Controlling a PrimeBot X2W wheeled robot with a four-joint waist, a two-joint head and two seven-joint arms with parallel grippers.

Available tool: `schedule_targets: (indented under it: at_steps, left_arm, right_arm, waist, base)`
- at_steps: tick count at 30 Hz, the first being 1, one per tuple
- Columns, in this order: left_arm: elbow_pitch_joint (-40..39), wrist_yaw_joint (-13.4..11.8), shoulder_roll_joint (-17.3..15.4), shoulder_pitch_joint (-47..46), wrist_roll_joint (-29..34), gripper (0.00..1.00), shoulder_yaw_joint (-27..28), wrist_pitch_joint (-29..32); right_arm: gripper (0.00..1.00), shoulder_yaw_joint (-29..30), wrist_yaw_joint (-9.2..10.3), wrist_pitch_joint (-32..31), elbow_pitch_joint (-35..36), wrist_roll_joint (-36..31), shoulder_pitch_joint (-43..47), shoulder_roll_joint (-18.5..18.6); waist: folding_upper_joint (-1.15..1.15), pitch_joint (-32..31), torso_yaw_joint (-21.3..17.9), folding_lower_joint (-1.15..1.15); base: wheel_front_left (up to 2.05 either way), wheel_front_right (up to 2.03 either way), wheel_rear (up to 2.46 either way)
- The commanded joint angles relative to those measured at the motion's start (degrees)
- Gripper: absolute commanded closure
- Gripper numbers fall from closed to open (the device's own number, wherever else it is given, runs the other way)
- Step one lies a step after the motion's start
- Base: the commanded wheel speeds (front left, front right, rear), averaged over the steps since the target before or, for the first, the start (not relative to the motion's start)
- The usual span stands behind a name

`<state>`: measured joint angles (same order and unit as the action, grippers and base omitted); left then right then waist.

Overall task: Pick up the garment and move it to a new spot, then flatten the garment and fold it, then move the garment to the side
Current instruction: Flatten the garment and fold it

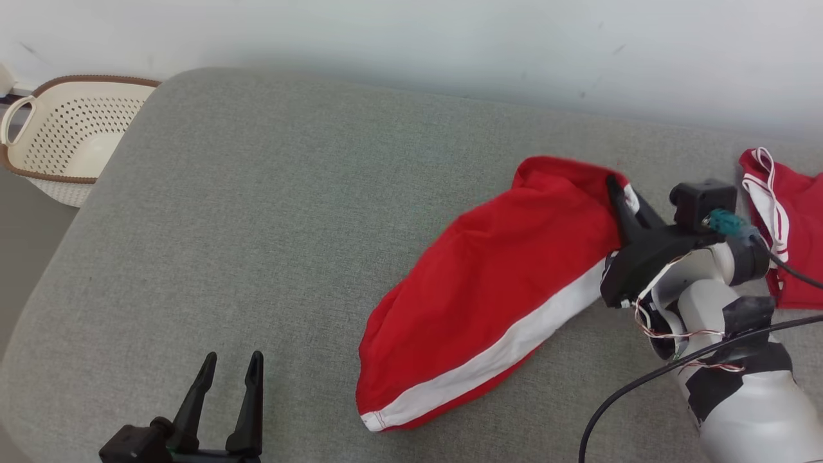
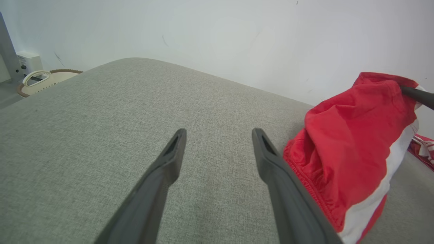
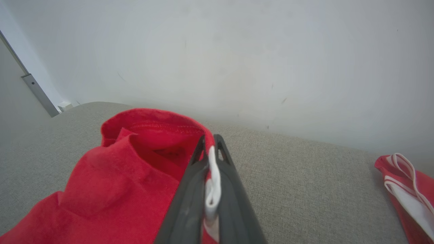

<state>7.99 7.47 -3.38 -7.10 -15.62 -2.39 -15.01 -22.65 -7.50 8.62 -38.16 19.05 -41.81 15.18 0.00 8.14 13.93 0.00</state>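
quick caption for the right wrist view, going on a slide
Right pincer shut on the white-trimmed edge of the red garment, grey cushion below, a second red garment at far right.

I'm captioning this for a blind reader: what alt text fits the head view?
The right gripper is shut on the far edge of a red garment with a white stripe, lying on a grey cushion. The left gripper hangs open at lower left; a cream basket stands far left, a second red garment far right.
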Motion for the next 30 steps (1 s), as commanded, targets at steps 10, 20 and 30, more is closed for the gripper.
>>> schedule_targets:
  at_steps: [10, 20, 30]
  left_arm:
    - [0.64, -0.01, -0.39, 0.89, -0.27, 0.00, 0.61, -0.29]
    - [0.02, -0.01, -0.42, 1.20, -0.05, 0.00, 0.34, -0.29]
    - [-0.54, 0.00, -0.29, 1.22, 0.06, 0.00, 0.35, -0.29]
  right_arm:
    - [0.00, 2.28, 0.03, 3.92, -5.84, -4.77, -0.21, -0.69]
    - [0.00, 2.66, 0.03, 1.80, -3.07, -2.11, 7.00, -1.30]
    - [0.00, 2.21, 0.03, -3.34, -2.78, 1.23, 10.36, -0.42]
  waist:
    - [0.00, -0.95, -0.69, 0.00]
    - [0.00, -1.10, -2.18, 0.00]
    - [0.00, -0.65, -2.08, 0.00]
  base:
    - [0.00, 0.00, 0.00]
    - [0.00, 0.00, 0.00]
    - [0.00, 0.00, 0.00]
